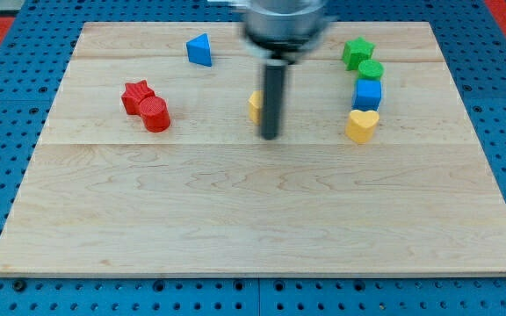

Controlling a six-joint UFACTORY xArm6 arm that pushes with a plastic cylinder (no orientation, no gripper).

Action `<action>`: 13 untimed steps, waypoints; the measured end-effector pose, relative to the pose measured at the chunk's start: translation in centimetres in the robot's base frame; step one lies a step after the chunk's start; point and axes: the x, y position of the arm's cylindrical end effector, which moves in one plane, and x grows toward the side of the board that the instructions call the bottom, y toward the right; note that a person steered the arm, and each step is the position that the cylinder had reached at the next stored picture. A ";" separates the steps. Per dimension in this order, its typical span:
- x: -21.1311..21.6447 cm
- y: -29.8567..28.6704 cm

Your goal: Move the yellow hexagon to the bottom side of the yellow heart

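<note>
The arm has no hand, only a dark rod, so there is nothing to stand apart, together or clamped. Its tip (271,137) rests on the bench (235,219) just at the view's right of the yellow hexagon (255,105), which the rod largely hides — only a sliver shows at its left edge. The yellow heart (362,125) lies well apart toward the view's right, at the foot of a column of blocks.

To push well, the tip likely ought to come round to the hexagon's left and top side, then drive it rightward and downward in a shallow arc, ending below the heart without nudging it.

Counted: two yellow blocks, two red — a star (136,93) and a cylinder (155,114), touching; two green, a star (357,51) and a cylinder (371,70); two blue, a triangle (200,49) and a cube (368,93).
</note>
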 end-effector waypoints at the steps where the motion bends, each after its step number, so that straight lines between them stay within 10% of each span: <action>1: -2.1 -5.4; 6: -8.1 7.6; 11: 3.9 -1.0; 13: 4.7 14.5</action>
